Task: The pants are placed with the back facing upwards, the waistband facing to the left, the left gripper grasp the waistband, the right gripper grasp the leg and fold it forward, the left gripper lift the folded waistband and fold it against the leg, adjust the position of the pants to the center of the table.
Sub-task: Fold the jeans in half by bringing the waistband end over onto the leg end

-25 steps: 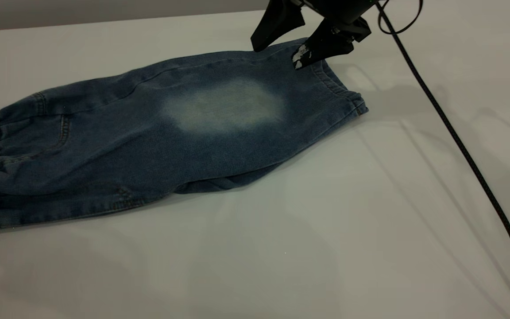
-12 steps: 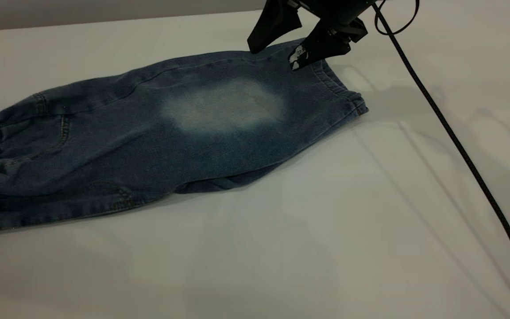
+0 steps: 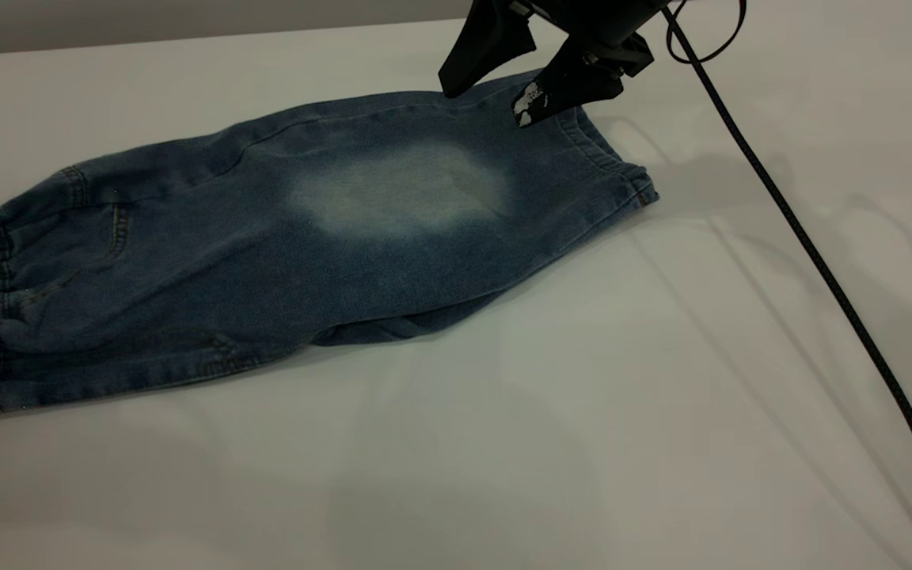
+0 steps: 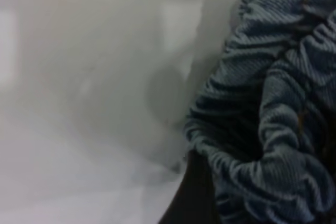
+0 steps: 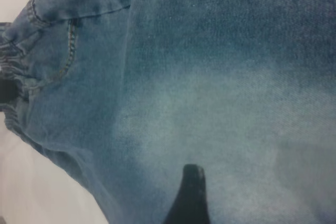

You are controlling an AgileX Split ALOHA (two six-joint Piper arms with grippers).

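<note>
With the lengthwise fold done, the pants [image 3: 266, 229] lie under the open right gripper [image 3: 484, 96], the left gripper [image 4: 191, 198] is at the waistband [image 4: 262, 129] with a grip that cannot be told, and the waistband-to-leg fold is judged next.

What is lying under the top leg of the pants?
A darker strip of denim, seemingly the other leg, peeks out below the top leg along its near edge. The rest of it is covered, so its print is hidden. The table lies beneath.
</note>
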